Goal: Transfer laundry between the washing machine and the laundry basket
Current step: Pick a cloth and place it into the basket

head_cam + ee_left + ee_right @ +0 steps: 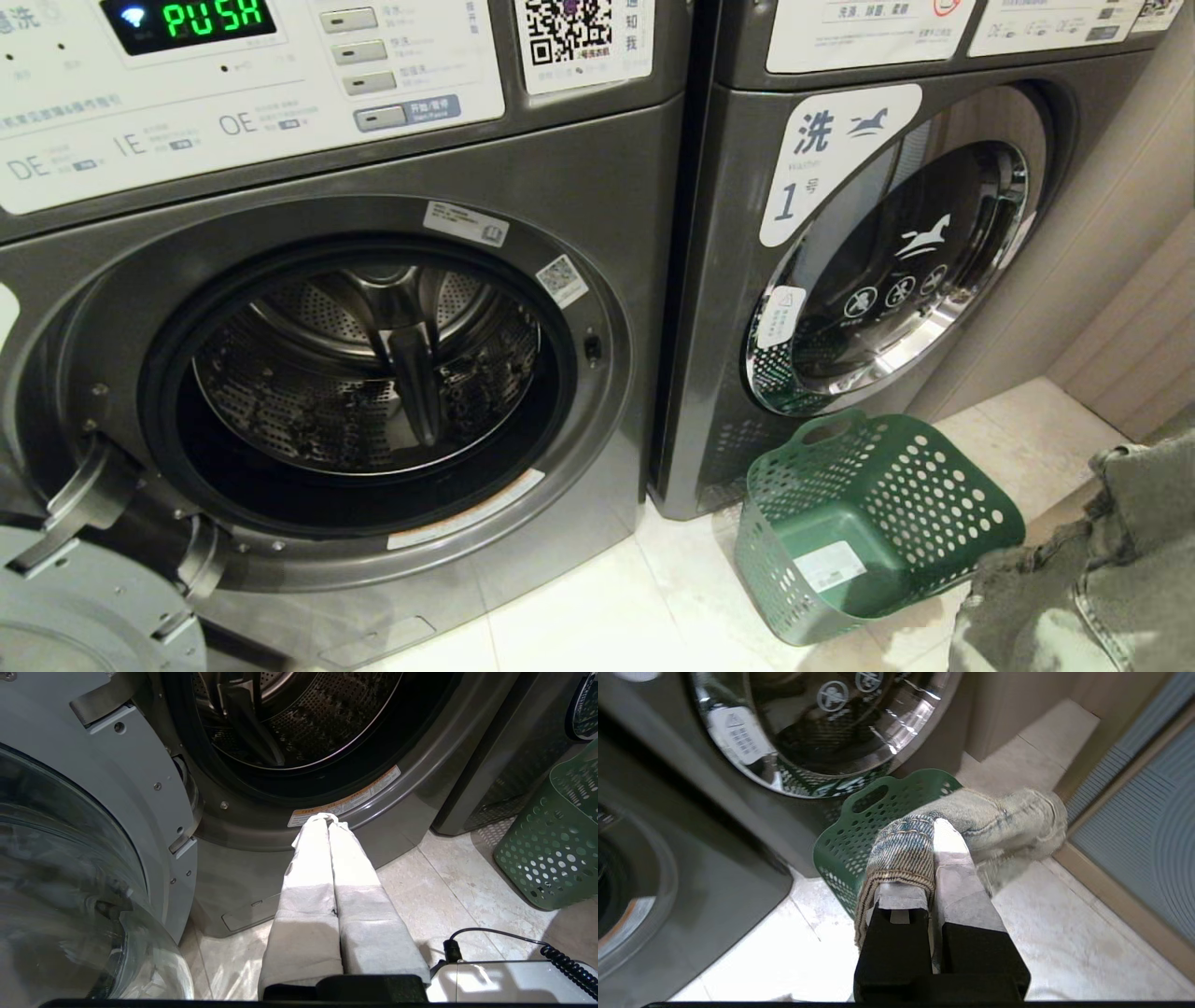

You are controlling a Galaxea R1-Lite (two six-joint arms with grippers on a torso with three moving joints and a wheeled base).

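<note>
The washing machine (579, 177) stands at left with its door (84, 607) swung open and its steel drum (364, 364) bare inside. On the floor to its right sits the green laundry basket (924, 485), with only a white sticker showing inside. My right gripper (930, 833) is shut on the laundry (1008, 812), a pale grey denim-like bundle that drapes over one finger, to the right of the basket (859, 830). The head view shows the bundle (1074, 579) at bottom right, hiding the gripper. My left gripper (327, 817) is shut and empty, low before the machine's front.
A second alike machine marked 1 (840, 159) stands with its door shut behind the basket. A beige wall (1130, 280) closes the right side. Pale floor tiles (597, 616) run before both machines. The open glass door (70, 882) juts out beside my left arm.
</note>
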